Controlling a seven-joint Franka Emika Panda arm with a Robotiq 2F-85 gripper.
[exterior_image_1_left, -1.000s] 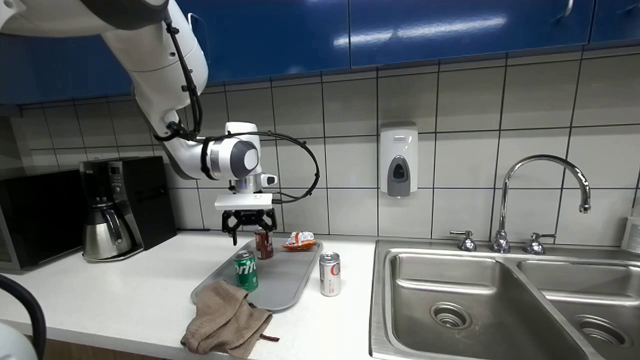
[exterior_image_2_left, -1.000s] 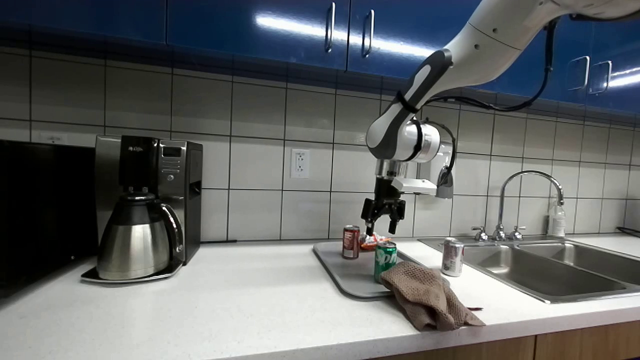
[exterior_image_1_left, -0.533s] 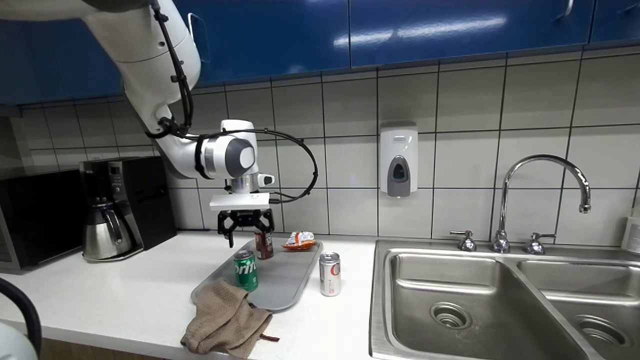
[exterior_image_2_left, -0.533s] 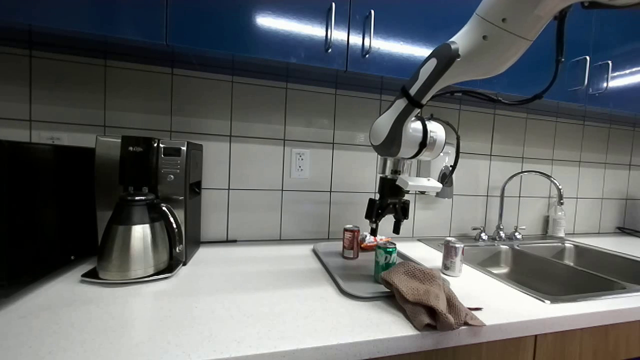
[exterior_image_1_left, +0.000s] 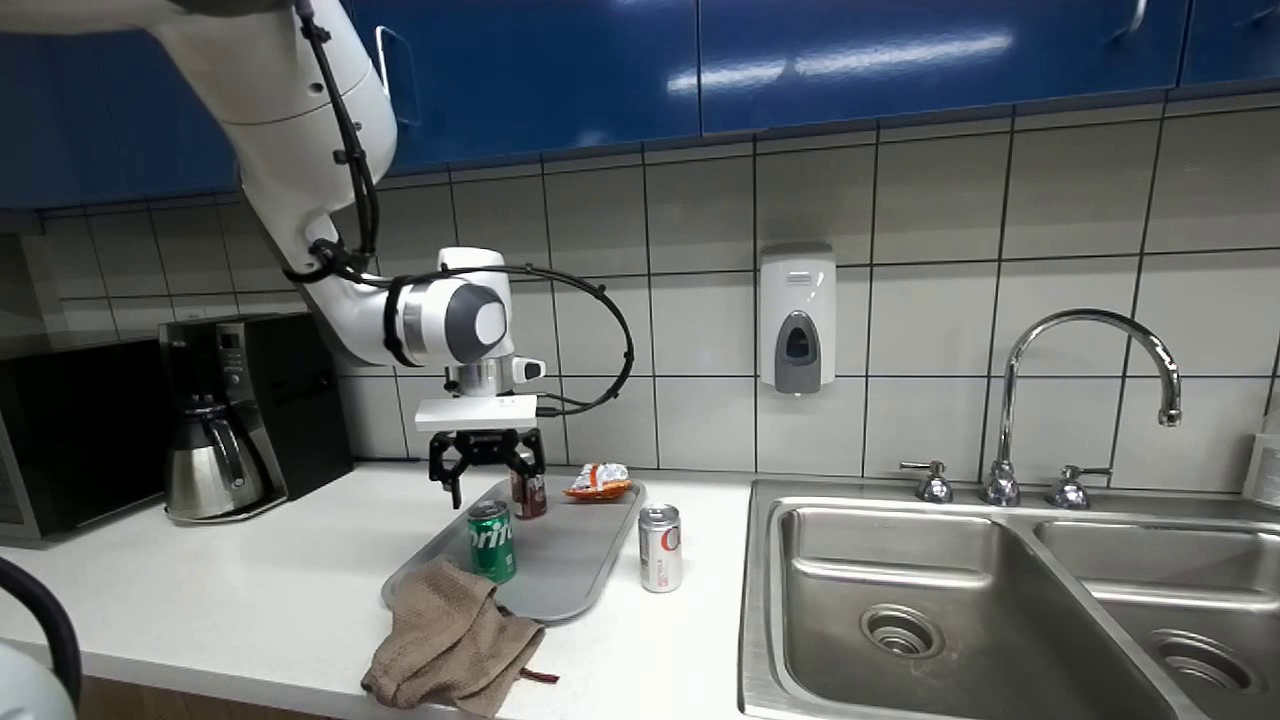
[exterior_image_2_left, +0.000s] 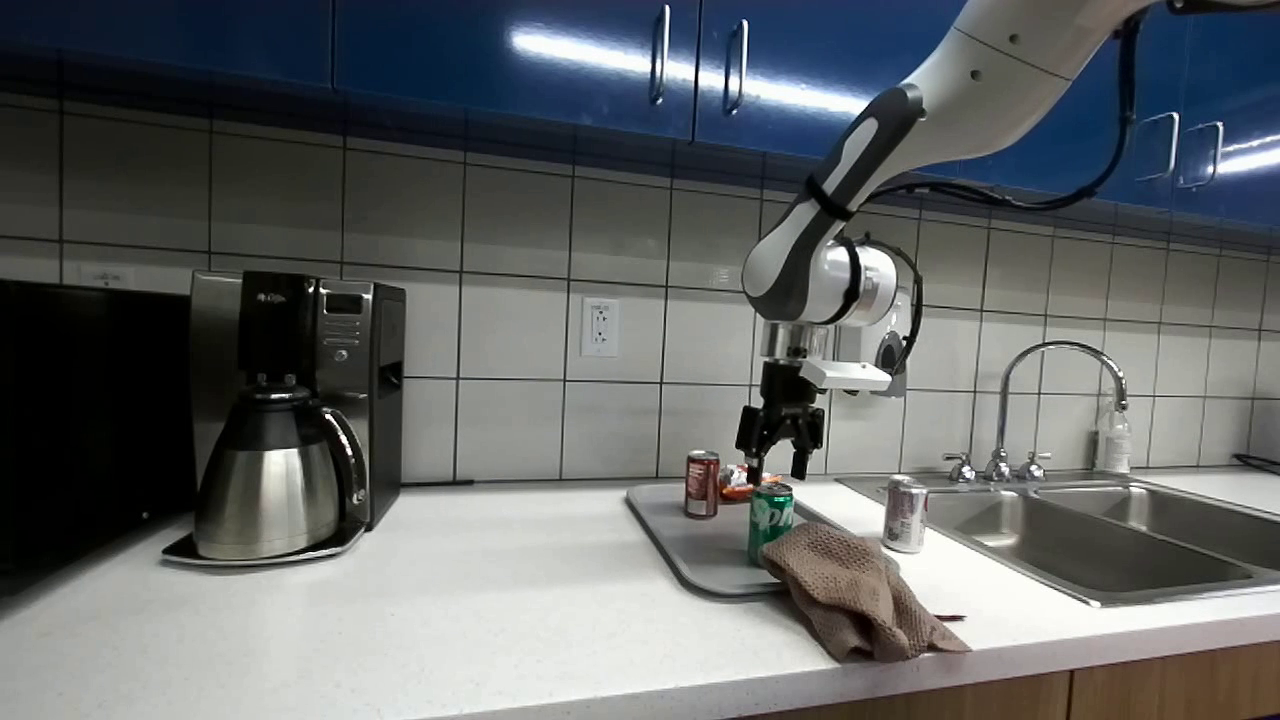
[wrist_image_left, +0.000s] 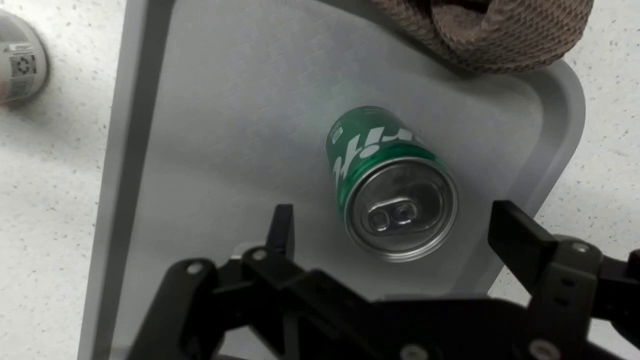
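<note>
While green can (wrist_image_left: 392, 185) stands upright on gray tray (wrist_image_left: 215, 150), pincer (exterior_image_2_left: 777, 473) hangs near its top, spread wide.

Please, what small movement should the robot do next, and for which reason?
I would probably lower the end effector a little toward the green can: in the wrist view, the open fingers appear on both sides of the can's lid, with no contact visible.

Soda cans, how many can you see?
3: a green metal can and a red metal can standing on the gray rectangular tray, and a silver metal can beside it on the white counter.
</note>
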